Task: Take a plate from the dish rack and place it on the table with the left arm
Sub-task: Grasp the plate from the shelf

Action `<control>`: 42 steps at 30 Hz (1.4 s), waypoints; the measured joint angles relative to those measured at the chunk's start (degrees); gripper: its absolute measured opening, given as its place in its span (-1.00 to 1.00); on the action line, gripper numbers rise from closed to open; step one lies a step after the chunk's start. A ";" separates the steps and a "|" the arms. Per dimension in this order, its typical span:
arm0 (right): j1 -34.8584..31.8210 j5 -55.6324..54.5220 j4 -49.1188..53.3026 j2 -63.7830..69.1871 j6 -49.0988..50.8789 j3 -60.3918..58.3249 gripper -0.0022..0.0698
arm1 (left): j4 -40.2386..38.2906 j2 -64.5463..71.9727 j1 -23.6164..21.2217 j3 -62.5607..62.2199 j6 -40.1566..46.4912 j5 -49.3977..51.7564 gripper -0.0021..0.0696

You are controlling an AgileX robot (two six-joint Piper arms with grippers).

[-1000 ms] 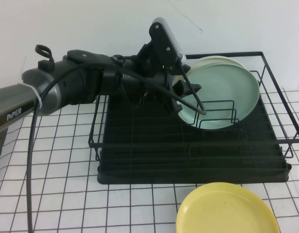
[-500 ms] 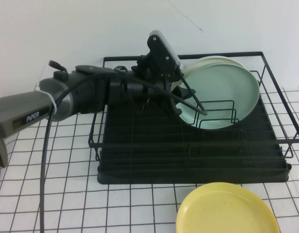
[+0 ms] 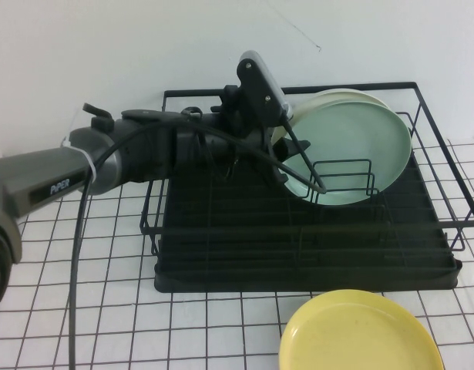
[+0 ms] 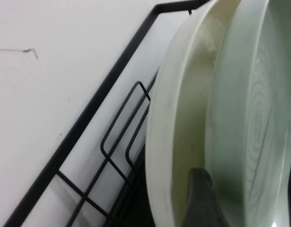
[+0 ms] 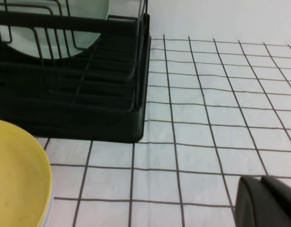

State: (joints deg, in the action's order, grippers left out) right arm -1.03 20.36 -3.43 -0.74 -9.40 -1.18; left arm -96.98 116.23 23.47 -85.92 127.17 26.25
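White lettering reading "PiPER" is printed on the grey segment of the left arm [image 3: 59, 181]. The left gripper [image 3: 287, 158] is placed at the plate [image 3: 352, 150], which stands upright in the rack [image 3: 298, 254] in front of a cream plate [image 3: 333, 96]. Its jaws are partly open. One fingertip [image 4: 199, 201] is partly cut off. The right gripper [image 5: 266, 201] is barely visible above the table [image 5: 207, 142]; it is closed and empty.

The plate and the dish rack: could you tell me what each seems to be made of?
The plate, at the left gripper: probably matte melamine or plastic, pale mint, faint concentric rings. The dish rack: likely black-coated metal wire, thin uniform rods. The right gripper hangs over the table.
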 joint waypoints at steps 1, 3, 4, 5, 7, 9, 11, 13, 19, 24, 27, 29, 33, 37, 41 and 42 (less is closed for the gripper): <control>0.00 0.00 0.00 0.00 0.00 0.00 -0.94 | 0.00 0.41 0.00 -0.13 0.46 0.00 0.14; 0.00 0.00 0.00 0.00 0.00 0.00 -0.94 | -0.12 1.43 0.00 -0.64 1.16 0.22 0.14; 0.00 0.00 0.00 0.00 0.00 0.00 -0.94 | -0.12 1.87 0.00 -0.90 1.27 0.52 0.14; 0.00 0.00 0.00 0.00 0.00 0.00 -0.94 | -0.23 2.40 0.00 -0.93 1.27 0.62 0.14; 0.00 0.00 0.00 0.00 0.00 0.00 -0.94 | -0.23 3.16 0.00 -1.34 1.36 0.74 0.14; 0.00 0.00 0.00 0.00 0.00 0.00 -0.94 | -0.23 3.56 0.00 -1.96 1.36 0.74 0.14; 0.00 0.00 0.00 0.00 0.00 0.00 -0.94 | -0.23 3.93 0.00 -2.50 1.36 0.74 0.14; 0.00 0.00 0.00 0.00 0.00 0.00 -0.94 | -0.23 4.29 0.00 -3.34 1.36 0.85 0.14; 0.00 0.00 0.00 0.00 0.00 0.00 -0.94 | -0.23 5.47 0.00 -4.79 1.49 1.08 0.08; 0.00 0.00 0.00 0.00 0.00 0.00 -0.94 | -0.23 6.02 0.00 -4.79 1.49 1.19 -0.28; 0.00 0.00 0.00 0.00 0.00 0.00 -0.94 | -0.23 6.02 0.00 -4.99 1.52 1.19 -0.60; 0.00 0.00 0.00 0.00 0.00 0.00 -0.94 | -0.76 6.02 0.00 -5.08 1.07 1.74 -0.72; 0.00 0.00 0.00 0.00 0.00 0.00 -0.94 | -0.78 6.02 0.04 -5.34 0.86 2.04 -0.72; 0.00 0.00 0.00 0.00 0.00 0.00 -0.94 | -0.39 5.07 0.04 -5.34 -0.41 1.83 -0.73; 0.00 0.00 0.00 0.00 0.00 0.00 -0.94 | 0.07 2.22 0.04 -5.34 -2.10 1.69 -0.73; 0.00 0.00 0.00 0.00 0.00 0.00 -0.94 | 0.07 1.32 0.04 -5.34 -2.69 1.69 -0.73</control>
State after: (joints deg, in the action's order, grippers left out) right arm -1.03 20.36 -3.43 -0.74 -9.40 -1.18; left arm -96.91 117.55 23.52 -91.26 124.47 27.94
